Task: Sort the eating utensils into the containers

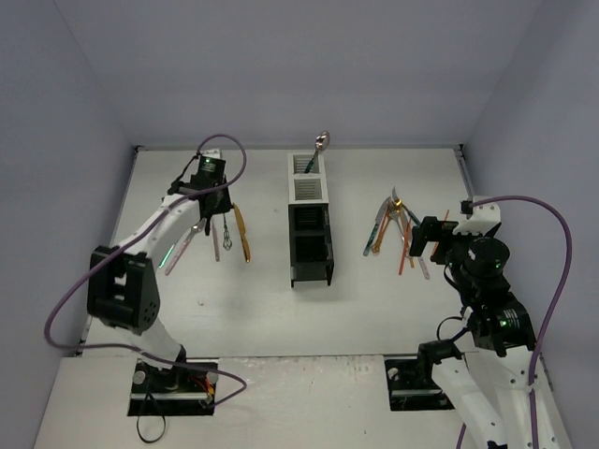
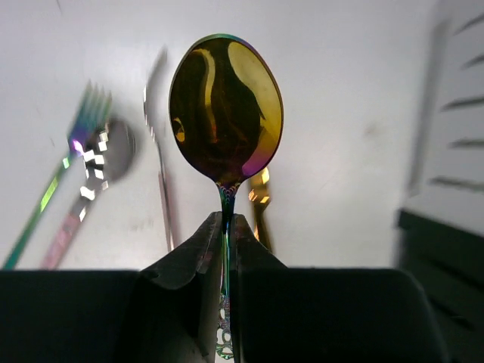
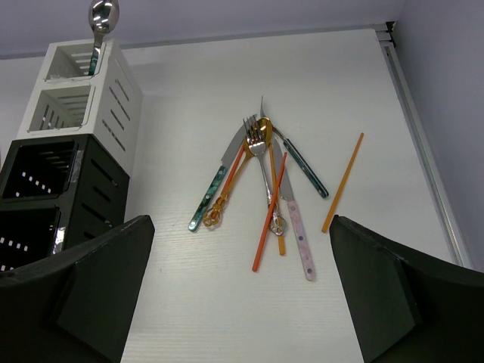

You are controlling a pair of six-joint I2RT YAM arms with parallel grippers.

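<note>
My left gripper [image 1: 209, 198] is shut on the thin handle of an iridescent gold spoon [image 2: 226, 110], whose bowl stands up above the fingertips [image 2: 225, 224]. Under it on the table lie a teal fork [image 2: 82, 125], a pink-handled spoon [image 2: 112, 151], a knife [image 2: 160, 159] and a gold utensil [image 1: 242, 232]. The row of containers [image 1: 310, 220] stands mid-table, two white bins at the far end and two black [image 3: 45, 189] nearer. A silver spoon [image 3: 101, 19] stands in the farthest white bin. My right gripper [image 3: 242, 295] is open and empty, just short of a fan of several utensils [image 3: 265, 174].
The right pile holds a teal-handled knife [image 3: 210, 193], orange sticks [image 3: 342, 181] and a pink-handled knife [image 3: 299, 238]. Grey walls close the table on three sides. The purple cables loop over both arms. The bins' edge shows at the right of the left wrist view [image 2: 446, 189].
</note>
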